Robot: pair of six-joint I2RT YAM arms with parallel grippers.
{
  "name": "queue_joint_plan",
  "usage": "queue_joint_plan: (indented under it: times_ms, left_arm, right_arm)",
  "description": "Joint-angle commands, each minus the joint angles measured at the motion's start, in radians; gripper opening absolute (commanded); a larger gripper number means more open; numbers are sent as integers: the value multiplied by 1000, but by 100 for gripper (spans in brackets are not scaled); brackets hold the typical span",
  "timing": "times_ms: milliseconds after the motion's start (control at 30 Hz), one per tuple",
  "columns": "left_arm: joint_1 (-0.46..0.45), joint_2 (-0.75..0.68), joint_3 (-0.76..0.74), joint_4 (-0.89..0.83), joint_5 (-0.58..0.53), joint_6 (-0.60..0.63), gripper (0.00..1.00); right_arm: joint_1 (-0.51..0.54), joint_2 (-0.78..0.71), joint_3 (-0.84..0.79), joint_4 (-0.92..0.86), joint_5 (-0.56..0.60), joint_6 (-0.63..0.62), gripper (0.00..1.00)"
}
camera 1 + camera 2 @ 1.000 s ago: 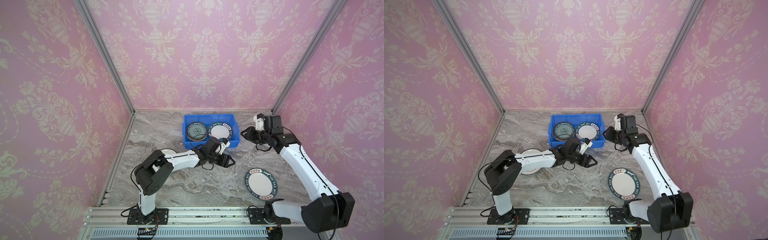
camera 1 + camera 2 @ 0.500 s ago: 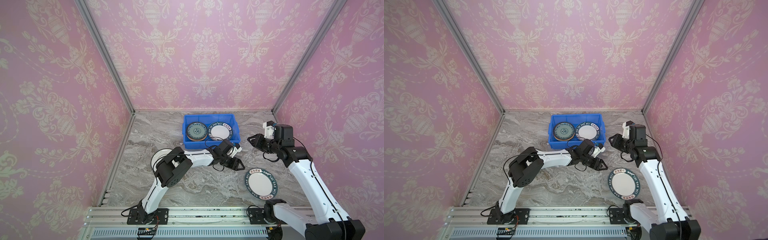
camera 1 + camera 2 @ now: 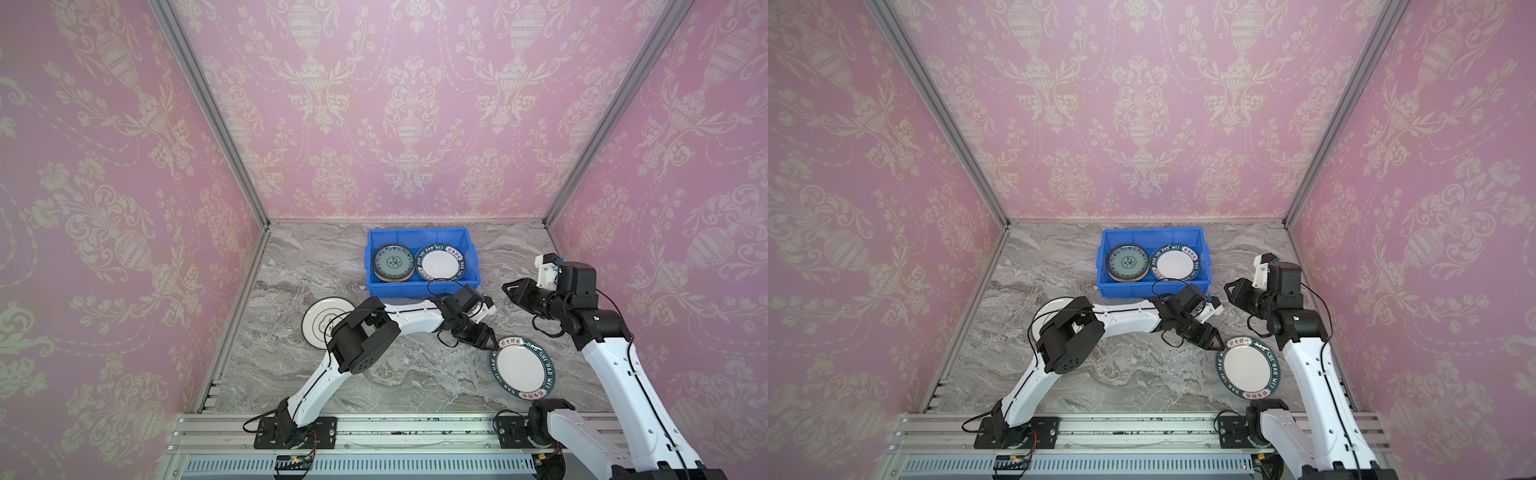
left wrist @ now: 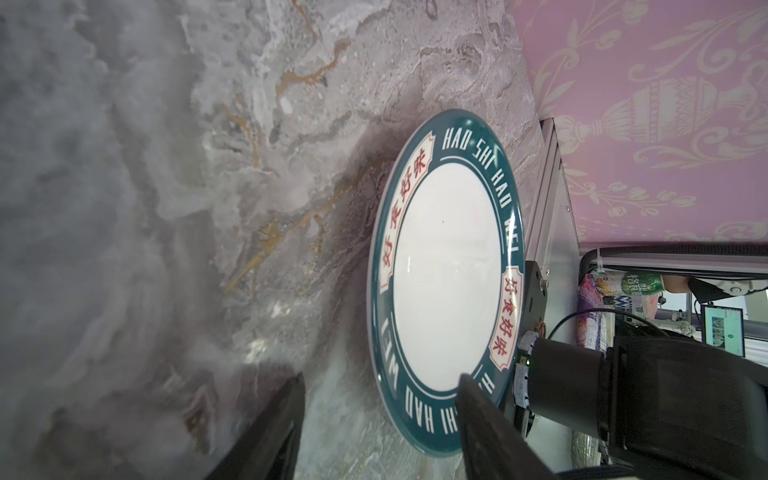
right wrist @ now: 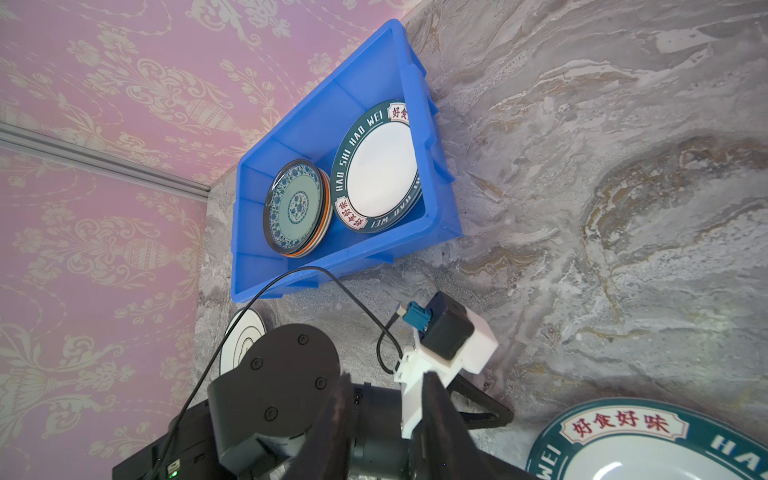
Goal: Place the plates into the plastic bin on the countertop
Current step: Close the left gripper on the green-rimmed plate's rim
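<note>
Lettered plate (image 3: 519,368): rim between left end effector (image 4: 380,376)'s spread, empty jaws
Right end effector (image 3: 513,291): farther from that plate, parted, empty

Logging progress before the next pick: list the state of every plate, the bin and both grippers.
Blue bin: upright, holding plates.
Teal-patterned plate: in bin, atop a stack.
Binned lettered plate: beside that stack.
Loose lettered plate: flat on the countertop.
White plate: on countertop, partly behind left arm.
Left gripper: jaws apart at loose plate's rim.
Right gripper: jaws apart, empty.
</note>
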Motion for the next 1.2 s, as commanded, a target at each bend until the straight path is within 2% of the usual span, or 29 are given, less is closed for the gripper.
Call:
queue_joint_plan:
  times_ms: [0, 300, 633, 833, 1100, 1167]
  left_arm:
    - [-19, 43, 62, -106, 16, 49, 58]
    - [-22, 101, 129, -166, 40, 38, 47]
    - [-26, 152, 186, -209, 76, 27, 34]
    - [-25, 167, 192, -217, 77, 15, 22]
    - [-26, 170, 202, -225, 93, 23, 0]
    - [-26, 154, 196, -227, 91, 33, 0]
  right_arm:
    - [-13, -31, -25, 21, -31, -19, 30]
    - [-58, -120, -89, 3, -52, -27, 30]
    - [-77, -156, -119, 0, -59, -34, 30]
    - [-85, -188, -127, -29, -40, -49, 30]
    - [-88, -226, -124, -67, -14, -63, 30]
    - [-89, -232, -118, -75, -7, -63, 30]
